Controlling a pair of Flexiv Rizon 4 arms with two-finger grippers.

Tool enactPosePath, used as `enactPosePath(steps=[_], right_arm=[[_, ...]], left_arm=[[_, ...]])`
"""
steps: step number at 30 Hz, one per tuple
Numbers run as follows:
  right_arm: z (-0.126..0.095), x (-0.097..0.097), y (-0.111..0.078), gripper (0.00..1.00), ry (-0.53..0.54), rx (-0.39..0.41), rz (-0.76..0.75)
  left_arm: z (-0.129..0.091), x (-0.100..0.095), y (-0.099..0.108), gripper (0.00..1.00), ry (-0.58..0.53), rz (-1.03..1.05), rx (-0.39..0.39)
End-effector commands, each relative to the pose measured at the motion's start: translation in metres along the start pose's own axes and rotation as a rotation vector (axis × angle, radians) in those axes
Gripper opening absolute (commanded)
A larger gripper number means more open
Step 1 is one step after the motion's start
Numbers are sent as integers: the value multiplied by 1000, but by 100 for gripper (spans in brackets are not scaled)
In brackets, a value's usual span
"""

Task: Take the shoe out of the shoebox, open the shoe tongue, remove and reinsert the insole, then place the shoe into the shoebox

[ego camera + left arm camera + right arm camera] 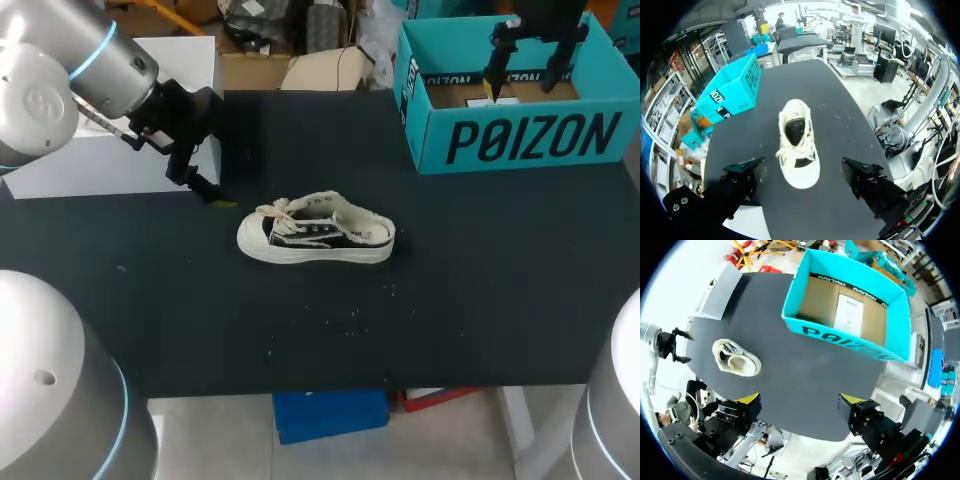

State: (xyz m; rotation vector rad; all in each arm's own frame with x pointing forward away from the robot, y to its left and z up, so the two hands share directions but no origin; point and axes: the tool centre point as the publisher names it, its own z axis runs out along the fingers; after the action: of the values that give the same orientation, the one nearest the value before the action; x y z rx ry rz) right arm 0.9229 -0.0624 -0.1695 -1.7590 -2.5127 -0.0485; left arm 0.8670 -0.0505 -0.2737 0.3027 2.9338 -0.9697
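Just ahead of my left gripper, the shoe is sitting upright on the table, toe pointing toward the spread fingers, which are pinching nothing. So I'm calling step one done: it's out of the shoebox. The tongue is looking unopened and the insole seemingly not yet pulled, so that, the reinsert and the return trip are all waiting. My right gripper is hovering above the open box, fingers wide apart, carrying nothing.
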Motion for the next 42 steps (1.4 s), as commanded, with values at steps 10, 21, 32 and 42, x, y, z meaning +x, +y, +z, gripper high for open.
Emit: enactPosePath(steps=[10,21,32,42], right_arm=[[12,75,-38,100,383,-134,-1186],[12,75,-38,100,383,-134,-1186],[17,86,-28,100,155,-256,-1280],[31,96,-16,100,-32,-250,-1343]], left_arm=[[1,0,1,100,-4,2,2],[1,0,1,100,-4,2,2],[1,0,1,100,-4,2,2],[1,0,1,100,-4,2,2]])
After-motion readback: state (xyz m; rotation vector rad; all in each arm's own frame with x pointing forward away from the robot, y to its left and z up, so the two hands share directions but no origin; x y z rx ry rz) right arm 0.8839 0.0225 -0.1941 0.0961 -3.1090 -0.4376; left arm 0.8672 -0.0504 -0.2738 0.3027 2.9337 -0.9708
